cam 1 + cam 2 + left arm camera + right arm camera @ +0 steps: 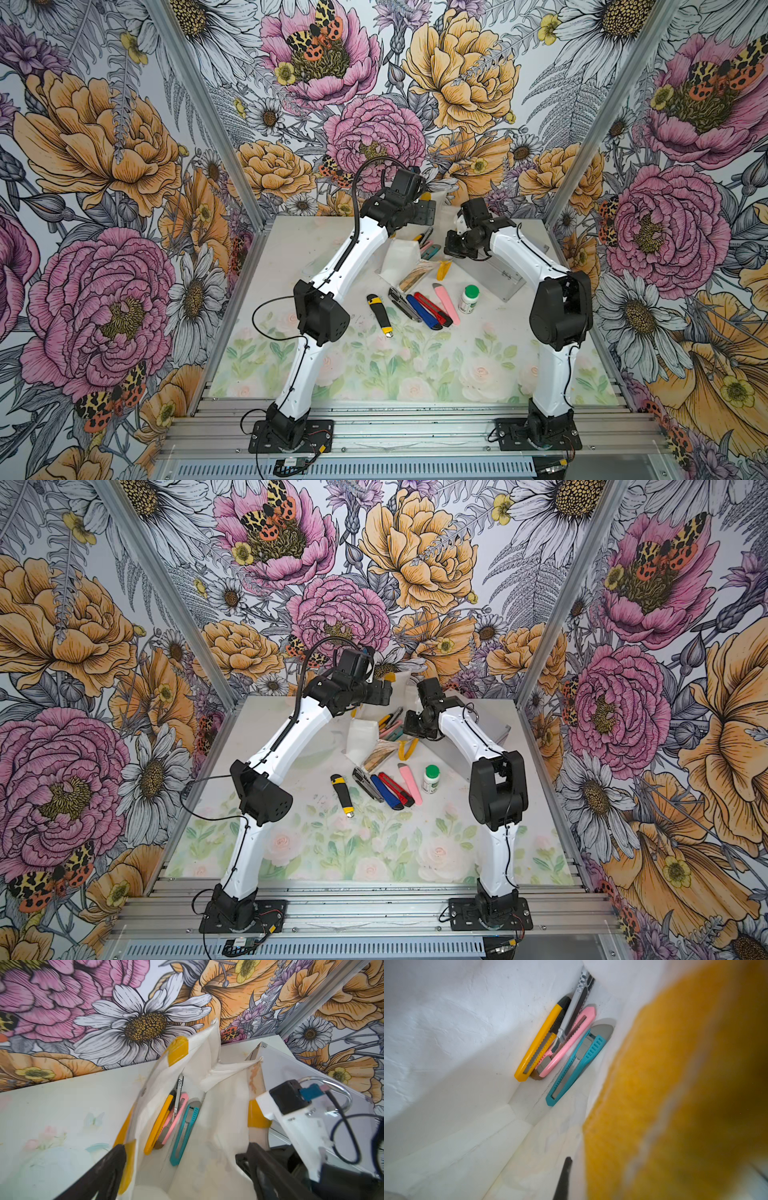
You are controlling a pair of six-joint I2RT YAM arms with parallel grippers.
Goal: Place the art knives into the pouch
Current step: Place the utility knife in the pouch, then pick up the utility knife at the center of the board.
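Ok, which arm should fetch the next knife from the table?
Left, probably. The left gripper hangs over the pouch, jaws open and empty; the right gripper is shut on the pouch's rim, holding it open.

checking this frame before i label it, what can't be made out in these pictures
- pouch print, top views: only a narrow strip shows, the rest is out of sight
- brown thing under the yellow knife and pink knife, wrist views: only its end shows
- white bottle label, top views: too small
- silver case, top views: right arm covers most of it
- right wrist view: blurred yellow handle blocks one side
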